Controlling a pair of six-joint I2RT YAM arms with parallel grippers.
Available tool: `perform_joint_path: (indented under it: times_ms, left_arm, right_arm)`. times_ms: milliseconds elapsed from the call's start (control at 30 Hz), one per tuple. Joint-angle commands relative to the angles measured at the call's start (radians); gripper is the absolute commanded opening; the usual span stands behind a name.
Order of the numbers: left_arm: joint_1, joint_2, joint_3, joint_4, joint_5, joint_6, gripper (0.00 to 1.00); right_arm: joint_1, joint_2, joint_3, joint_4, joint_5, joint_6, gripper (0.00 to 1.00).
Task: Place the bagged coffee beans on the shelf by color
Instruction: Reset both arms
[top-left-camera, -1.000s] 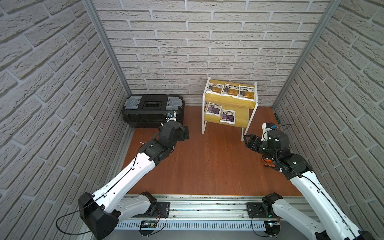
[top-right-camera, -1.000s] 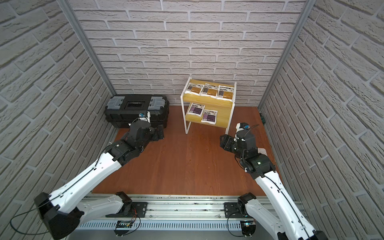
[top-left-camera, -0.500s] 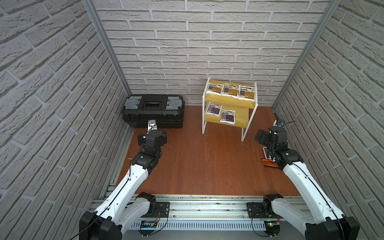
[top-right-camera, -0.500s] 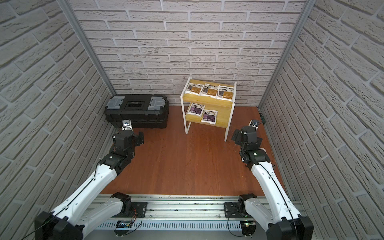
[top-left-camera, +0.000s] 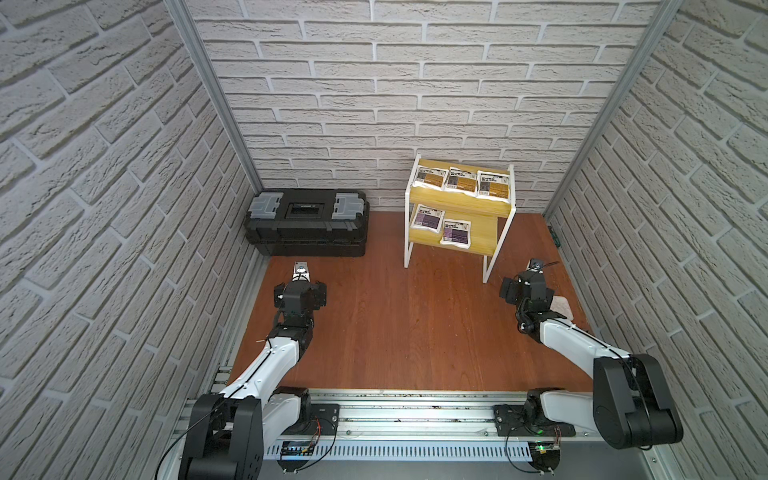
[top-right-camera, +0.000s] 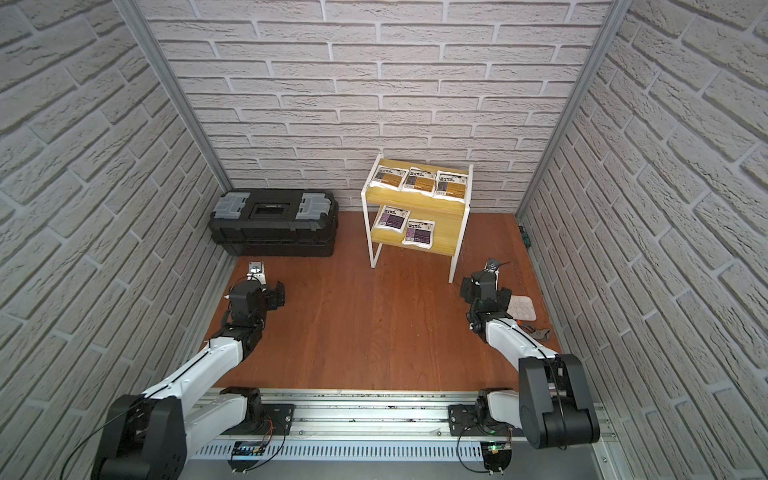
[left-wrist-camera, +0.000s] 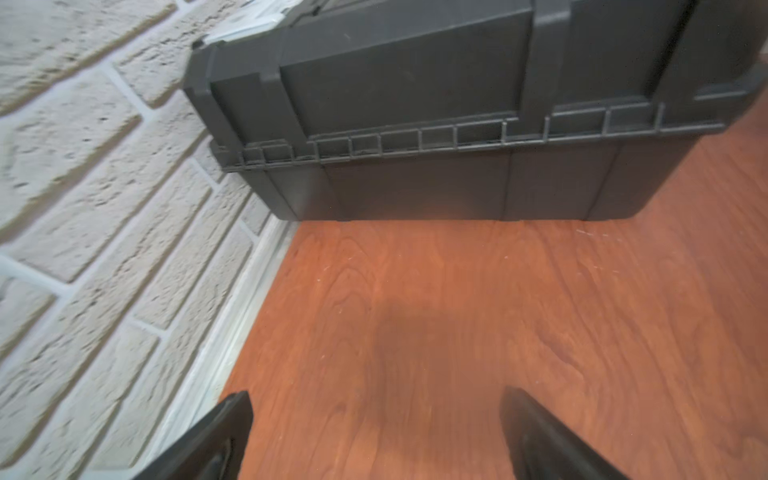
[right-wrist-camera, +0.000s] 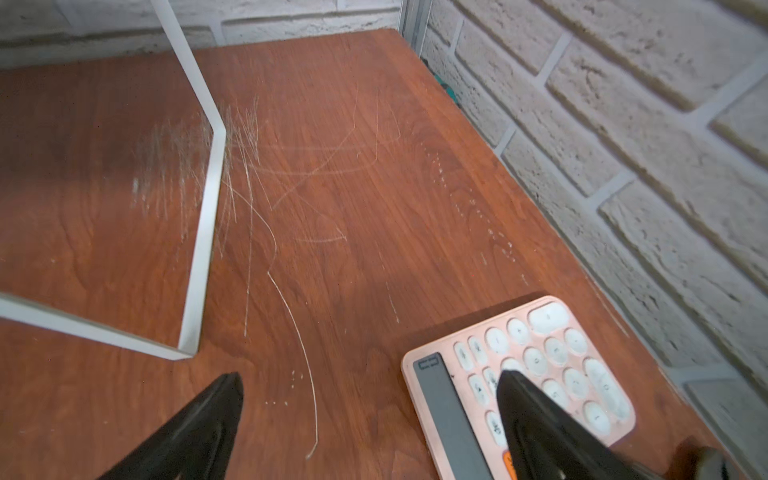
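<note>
Wide, empty: L fingers (left-wrist-camera: 208, 444), R fingers (right-wrist-camera: 187, 428).

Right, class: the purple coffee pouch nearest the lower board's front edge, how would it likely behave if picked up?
Probably floppy: the purple pouch is a flat, puffy-edged bag, so it may sag around a pinch. Likely light, since it looks thin on the shelf. Lying flat, it seems unlikely to roll or tip.
</note>
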Motion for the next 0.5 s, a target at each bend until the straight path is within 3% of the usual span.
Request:
perform_joint_path:
  times_ms: [0,167,233,333,433,467]
  left_arm:
    - [0.012,0.04,-0.026,0.206,0.07,0.021,0.99]
    - [0.037,0.195,-0.04,0.369,0.128,0.069,0.98]
    - [0.07,0.274,-0.036,0.436,0.164,0.076,0.98]
    - [0.103,0.361,0.001,0.465,0.252,0.095,0.98]
    - [0.152,0.488,0.002,0.578,0.331,0.065,0.99]
    - [0.183,0.479,0.039,0.481,0.362,0.037,0.98]
  right_arm:
    - [0.006,0.025,-0.035,0.274,-0.014,-0.059,1.0]
    - [0.012,0.063,-0.034,0.344,-0.105,-0.144,1.0]
    - [0.012,0.131,-0.084,0.518,-0.108,-0.154,0.99]
    - [0.018,0.179,-0.039,0.472,-0.183,-0.193,0.99]
    - [0.013,0.209,-0.065,0.549,-0.2,-0.195,1.0]
    - [0.013,0.203,-0.057,0.523,-0.199,-0.191,1.0]
